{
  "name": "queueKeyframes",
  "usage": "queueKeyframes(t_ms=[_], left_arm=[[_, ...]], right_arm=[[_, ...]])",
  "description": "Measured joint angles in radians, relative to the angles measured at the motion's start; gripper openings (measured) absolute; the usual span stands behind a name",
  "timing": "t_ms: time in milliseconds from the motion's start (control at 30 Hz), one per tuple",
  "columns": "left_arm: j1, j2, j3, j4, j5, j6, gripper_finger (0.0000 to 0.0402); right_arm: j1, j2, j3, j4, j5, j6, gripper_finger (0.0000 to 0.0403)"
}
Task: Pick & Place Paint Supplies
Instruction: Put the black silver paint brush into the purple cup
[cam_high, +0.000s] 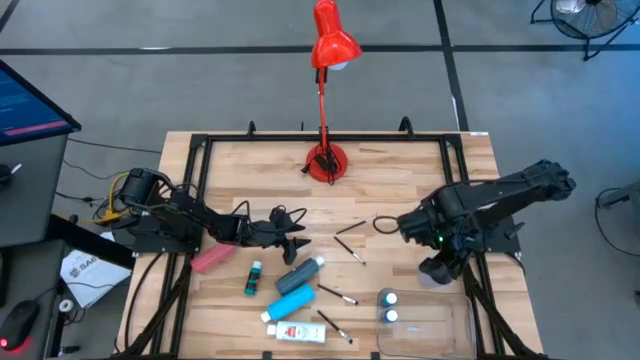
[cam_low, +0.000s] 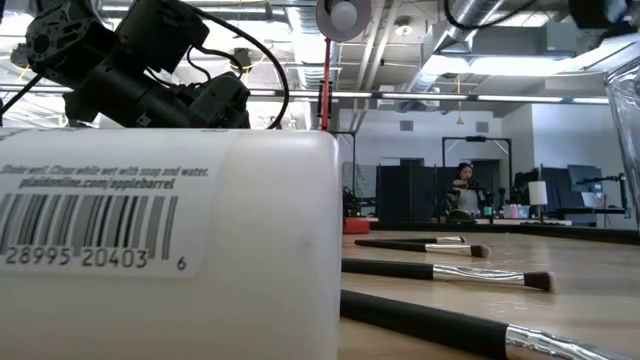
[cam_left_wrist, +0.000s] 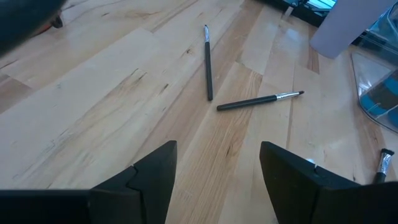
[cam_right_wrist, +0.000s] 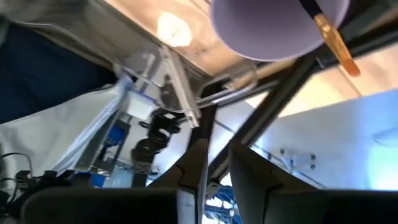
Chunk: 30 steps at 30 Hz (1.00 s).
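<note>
My left gripper (cam_high: 292, 238) hovers open over the table's middle, holding nothing; its wrist view looks along the boards at two dark brushes (cam_left_wrist: 208, 62) (cam_left_wrist: 258, 101). Near it lie a pink tube (cam_high: 212, 258), a teal bottle (cam_high: 253, 278), a blue bottle (cam_high: 298, 275) and a white tube (cam_high: 295, 330), each on its side. More brushes (cam_high: 335, 293) lie scattered around them. Two white-capped bottles (cam_high: 388, 306) stand in the clear tray (cam_high: 440, 325). My right gripper (cam_high: 438, 268) is at the table's right side beside the lilac cup (cam_right_wrist: 280, 31). Its fingers (cam_right_wrist: 196, 165) are a narrow gap apart with nothing seen between them. A brush (cam_right_wrist: 333, 40) shows against the cup.
The red desk lamp (cam_high: 325, 160) stands at the far middle of the table. A black frame (cam_high: 200, 140) runs along the table's far and side edges. In the low view the white barcoded tube (cam_low: 170, 240) fills the near left, with brushes (cam_low: 440, 270) beyond. Bare wood lies far left and far right.
</note>
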Motion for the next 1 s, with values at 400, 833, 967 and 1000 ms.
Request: queueKeyframes(t_ms=[400, 833, 967, 1000], left_arm=[[0.000, 0.000, 0.000, 0.000, 0.000, -0.001, 0.0208], [0.000, 0.000, 0.000, 0.016, -0.025, -0.002, 0.0208], [0.000, 0.000, 0.000, 0.023, -0.026, -0.004, 0.0208], [0.000, 0.000, 0.000, 0.024, -0.026, -0.005, 0.0208]], right_arm=[[-0.145, 0.000, 0.188, 0.156, 0.302, -0.287, 0.0059], [-0.199, 0.002, 0.200, 0.419, 0.708, -0.710, 0.0059], [-0.262, 0.007, 0.122, 0.552, 0.702, -0.813, 0.0059], [-0.284, 0.007, 0.095, 0.595, 0.693, -0.839, 0.0059]])
